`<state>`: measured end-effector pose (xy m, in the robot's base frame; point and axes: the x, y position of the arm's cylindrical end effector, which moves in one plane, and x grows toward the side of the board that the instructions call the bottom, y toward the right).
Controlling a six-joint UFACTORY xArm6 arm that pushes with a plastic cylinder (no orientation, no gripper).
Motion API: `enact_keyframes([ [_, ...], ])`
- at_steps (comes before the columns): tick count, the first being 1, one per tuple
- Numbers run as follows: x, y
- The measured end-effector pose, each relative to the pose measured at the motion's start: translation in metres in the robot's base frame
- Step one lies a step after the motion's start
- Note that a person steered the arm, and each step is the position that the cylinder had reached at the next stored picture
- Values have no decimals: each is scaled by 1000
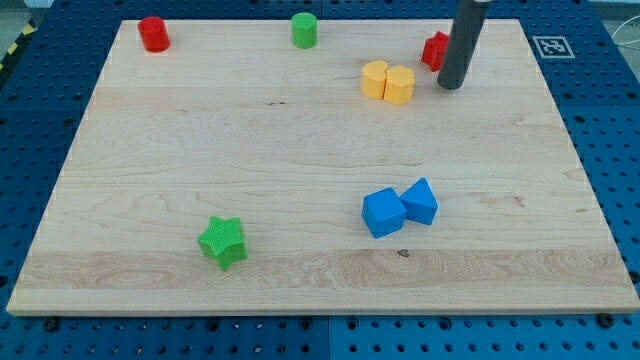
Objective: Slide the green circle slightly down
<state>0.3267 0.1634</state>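
Note:
The green circle (304, 30) is a short green cylinder standing near the view's top edge of the wooden board (200, 140), a little left of centre. My tip (450, 84) is the lower end of a dark rod at the view's upper right. It rests on the board far to the right of the green circle and a little lower. It stands right next to a red block (434, 50), whose shape I cannot make out, partly hidden behind the rod.
A red cylinder (153, 34) stands at the top left. Two yellow blocks (387, 82) touch each other just left of my tip. Two blue blocks (399, 208) touch at the lower right of centre. A green star (222, 242) sits at the lower left.

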Motion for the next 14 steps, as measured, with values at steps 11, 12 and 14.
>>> enact_keyframes([
  [11, -126, -141],
  [12, -134, -147],
  [14, -132, -174],
])
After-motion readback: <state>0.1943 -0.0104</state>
